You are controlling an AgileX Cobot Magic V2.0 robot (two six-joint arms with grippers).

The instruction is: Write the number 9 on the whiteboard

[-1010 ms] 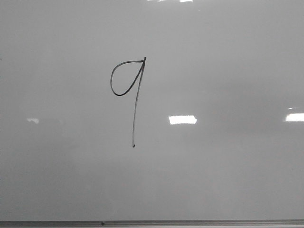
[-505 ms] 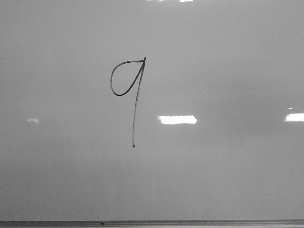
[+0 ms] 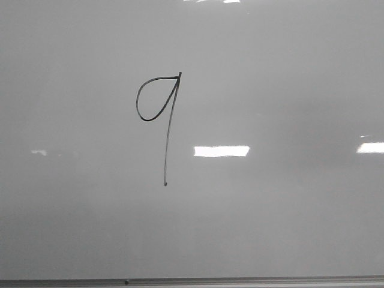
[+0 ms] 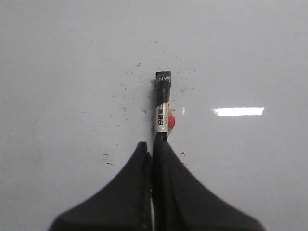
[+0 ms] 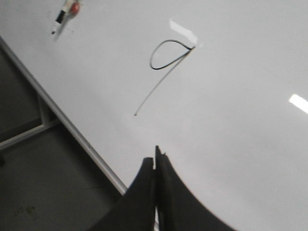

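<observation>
The number 9 stands finished on the whiteboard. Left hand grips a marker; right hand is clenched, holding nothing.

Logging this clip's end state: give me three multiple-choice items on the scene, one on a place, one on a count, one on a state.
1. In the front view, the 9 lies: A left of the bright reflection; B right of it; C under it.
2. Figures on the board: A none; B one; C three.
3. Right hand: A open; B shut, empty; C shut on a marker.
A: the tail ends left of the reflection. B: only the 9 shows. B: its fingers meet with nothing between.
</observation>
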